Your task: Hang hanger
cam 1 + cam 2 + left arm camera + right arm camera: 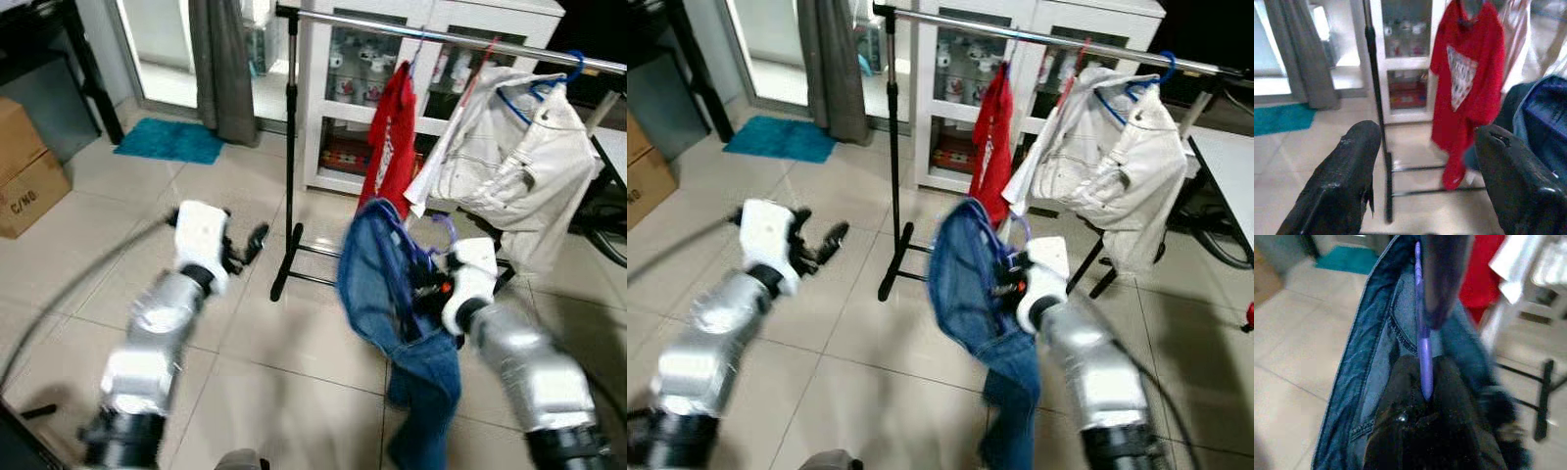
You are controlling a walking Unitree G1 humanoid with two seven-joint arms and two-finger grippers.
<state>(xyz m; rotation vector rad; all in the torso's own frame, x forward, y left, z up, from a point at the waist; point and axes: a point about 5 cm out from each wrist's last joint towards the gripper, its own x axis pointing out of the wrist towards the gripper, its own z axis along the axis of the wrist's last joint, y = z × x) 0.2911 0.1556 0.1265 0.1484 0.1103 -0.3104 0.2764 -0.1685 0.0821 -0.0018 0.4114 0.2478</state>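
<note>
My right gripper (431, 279) is shut on a purple hanger (1422, 345) that carries blue jeans (377, 284); the jeans hang down towards the floor in front of my right arm. The hanger's hook (446, 227) rises just above the gripper, well below the silver clothes rail (460, 41). A red shirt (390, 137) and a white jacket (514, 162) on a blue hanger (560, 73) hang on that rail. My left gripper (247, 247) is open and empty, held out left of the rack's black upright post (290, 147).
The rack's black foot (284, 264) rests on the tiled floor. A white glass-door cabinet (343, 88) stands behind the rack. A teal mat (168, 140) and grey curtain (223, 64) lie far left, a cardboard box (27, 166) at the left edge.
</note>
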